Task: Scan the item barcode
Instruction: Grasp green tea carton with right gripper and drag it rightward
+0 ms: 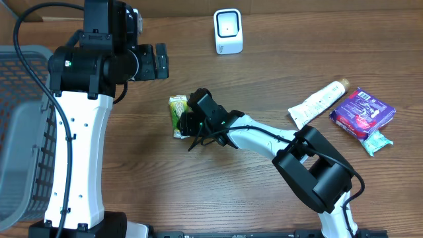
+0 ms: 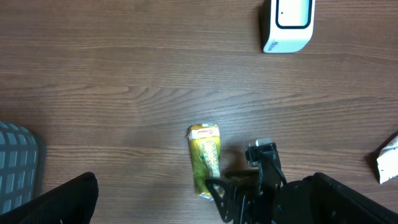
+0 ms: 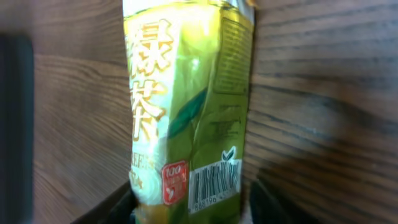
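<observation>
A green tea packet (image 1: 177,114) (image 2: 206,155) lies on the wooden table, left of centre. My right gripper (image 1: 187,125) (image 2: 214,186) (image 3: 189,208) is at the packet's near end, its dark fingers pressed against both sides. In the right wrist view the packet (image 3: 186,112) fills the frame, with its barcode (image 3: 214,185) facing the camera between the fingers. The white scanner (image 1: 228,31) (image 2: 287,23) stands upright at the back of the table. My left gripper (image 1: 160,61) (image 2: 208,199) hovers high above the table, open and empty, well clear of the packet.
A grey mesh basket (image 1: 20,132) (image 2: 18,162) stands at the left edge. At the right lie a white tube (image 1: 317,102), a purple packet (image 1: 362,112) and a small teal packet (image 1: 377,142).
</observation>
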`<state>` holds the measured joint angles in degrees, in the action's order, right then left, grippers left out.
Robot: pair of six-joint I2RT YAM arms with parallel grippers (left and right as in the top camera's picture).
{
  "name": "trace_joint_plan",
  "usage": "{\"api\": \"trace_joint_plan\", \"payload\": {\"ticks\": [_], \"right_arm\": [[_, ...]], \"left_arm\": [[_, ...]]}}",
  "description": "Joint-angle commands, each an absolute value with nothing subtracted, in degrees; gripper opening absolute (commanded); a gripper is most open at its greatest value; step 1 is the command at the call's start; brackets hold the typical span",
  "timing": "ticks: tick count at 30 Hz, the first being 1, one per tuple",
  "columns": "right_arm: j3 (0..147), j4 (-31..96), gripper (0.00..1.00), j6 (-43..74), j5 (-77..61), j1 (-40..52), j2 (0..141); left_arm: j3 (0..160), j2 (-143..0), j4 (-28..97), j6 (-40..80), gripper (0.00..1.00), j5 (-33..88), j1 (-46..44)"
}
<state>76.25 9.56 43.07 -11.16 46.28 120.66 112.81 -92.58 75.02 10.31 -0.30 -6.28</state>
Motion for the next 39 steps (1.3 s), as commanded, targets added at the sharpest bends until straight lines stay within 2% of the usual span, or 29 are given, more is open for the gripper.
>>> {"api": "trace_joint_plan", "payload": {"ticks": [1,6,8,10,17,28,39], "right_arm": [[76.0,9.5,0.36,43.1,-10.5,46.7,120.6],[76.0,9.7,0.14,41.3,-10.8,46.7,120.6],[76.1,9.7,0.07,40.5,-10.8,46.7,120.5],[76.4,9.8,0.04,40.5,-11.4,46.7,120.4],[77.6,16.6,0.04,35.7,-10.0,45.8,115.9],[78.5,33.4,0.04,21.1,26.7,46.3,107.0],[77.2,43.4,0.05,19.2,54.1,46.9,112.0]], "left_arm": [[113.3,-92.7,74.8,9.8,1.0,-0.6,-6.4],[113.3,-92.7,74.8,9.8,1.0,-0.6,-6.4],[113.3,-92.7,74.8,9.8,1.0,-0.6,-6.4],[113.3,-92.7,74.8,9.8,0.99,-0.6,-6.4],[113.3,-92.7,74.8,9.8,0.99,-0.6,-6.4],[113.3,-92.7,74.8,9.8,0.99,-0.6,-6.4],[113.3,-92.7,74.8,9.8,1.0,-0.6,-6.4]]}}
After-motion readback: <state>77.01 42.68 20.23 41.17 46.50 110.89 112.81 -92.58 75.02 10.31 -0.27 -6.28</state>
